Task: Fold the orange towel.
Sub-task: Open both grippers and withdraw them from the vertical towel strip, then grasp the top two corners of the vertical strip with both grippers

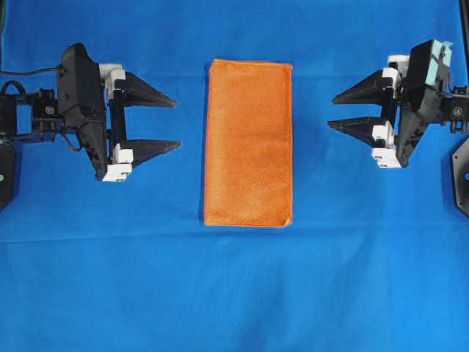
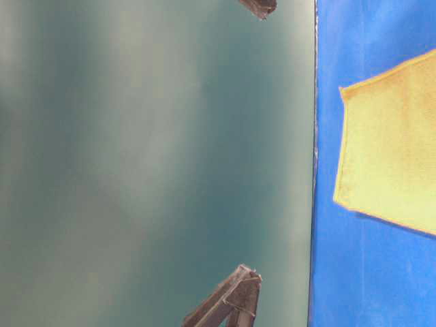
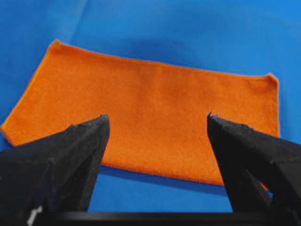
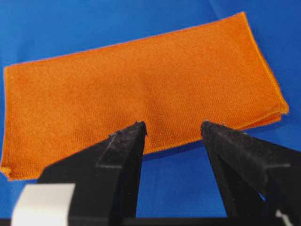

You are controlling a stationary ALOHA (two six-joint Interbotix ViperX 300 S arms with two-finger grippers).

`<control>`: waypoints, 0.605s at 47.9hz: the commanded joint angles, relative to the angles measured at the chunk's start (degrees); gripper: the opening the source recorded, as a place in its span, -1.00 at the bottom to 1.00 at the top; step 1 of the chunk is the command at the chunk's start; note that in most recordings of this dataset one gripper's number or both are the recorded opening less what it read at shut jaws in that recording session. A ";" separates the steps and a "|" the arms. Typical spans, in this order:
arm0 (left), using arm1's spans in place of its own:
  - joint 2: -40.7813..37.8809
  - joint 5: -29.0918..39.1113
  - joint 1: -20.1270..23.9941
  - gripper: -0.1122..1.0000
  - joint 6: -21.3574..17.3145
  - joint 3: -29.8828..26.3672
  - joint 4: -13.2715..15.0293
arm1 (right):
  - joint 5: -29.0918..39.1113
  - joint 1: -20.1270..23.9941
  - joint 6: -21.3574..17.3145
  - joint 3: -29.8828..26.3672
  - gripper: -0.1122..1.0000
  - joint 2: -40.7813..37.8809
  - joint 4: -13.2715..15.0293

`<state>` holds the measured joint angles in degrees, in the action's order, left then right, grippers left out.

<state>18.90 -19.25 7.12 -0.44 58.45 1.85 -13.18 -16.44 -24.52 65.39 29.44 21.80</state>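
The orange towel (image 1: 248, 143) lies flat on the blue table cover, folded in half into a tall rectangle in the middle of the overhead view. It also shows in the left wrist view (image 3: 155, 113), the right wrist view (image 4: 141, 89) and, paler, at the right of the table-level view (image 2: 392, 150). My left gripper (image 1: 178, 124) is open and empty, left of the towel and apart from it. My right gripper (image 1: 331, 111) is open and empty, right of the towel and apart from it.
The blue table cover (image 1: 234, 293) fills the overhead view. The arm bodies stand at the far left (image 1: 73, 95) and far right (image 1: 429, 88). In the table-level view two dark fingertips (image 2: 228, 300) show against a grey-green backdrop.
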 commanded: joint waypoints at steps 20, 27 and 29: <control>-8.00 -0.26 5.36 0.61 -1.49 -9.67 -0.18 | 3.69 -8.44 0.79 -7.91 0.21 -7.91 1.41; -13.80 -0.09 9.58 0.61 -4.22 -13.36 -0.18 | 3.78 -11.60 0.79 -12.57 0.22 -15.12 4.22; -15.29 -0.18 10.72 0.61 -4.57 -14.24 -0.26 | 3.78 -12.13 0.79 -13.89 0.22 -17.23 5.01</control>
<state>5.54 -19.16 15.82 -4.48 46.93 1.76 -9.23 -27.77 -23.73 54.49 14.59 25.75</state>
